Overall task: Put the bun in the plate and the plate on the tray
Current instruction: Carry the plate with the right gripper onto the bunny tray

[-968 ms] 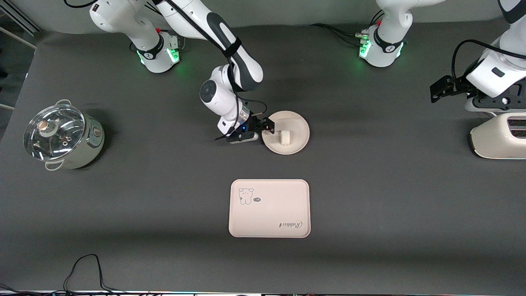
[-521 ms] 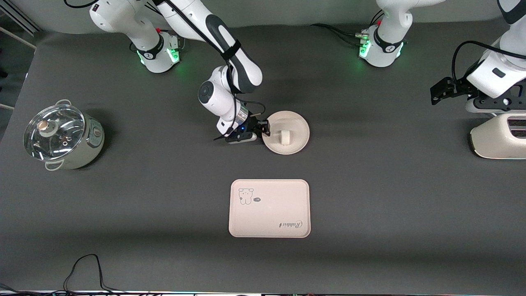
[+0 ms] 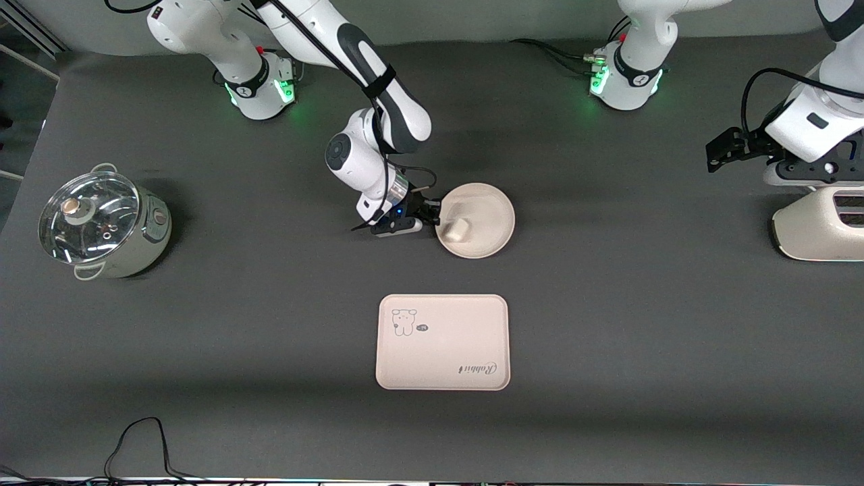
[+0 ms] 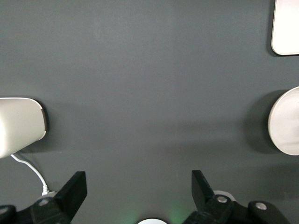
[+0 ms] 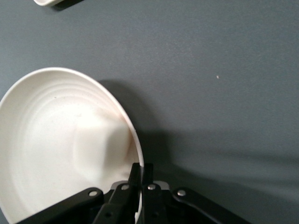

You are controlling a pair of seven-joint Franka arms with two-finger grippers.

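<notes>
Now the right gripper (image 3: 432, 217) pinches the rim of the plate (image 3: 486, 223), which tilts with the bun (image 3: 457, 230) loose inside, farther from the front camera than the tray (image 3: 442, 344). Stiff and likely light, the plate suits this rim hold, though the bun may roll. Waiting over the white appliance (image 3: 820, 226), the left gripper (image 4: 138, 189) is spread.

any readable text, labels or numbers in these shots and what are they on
"Rabbit": script word on the tray, near one corner, upside down in the front view.
Small dark tag beside the bear drawing on the tray: too small to read.
Plate, bun, pot, toaster: no readable text.
</notes>
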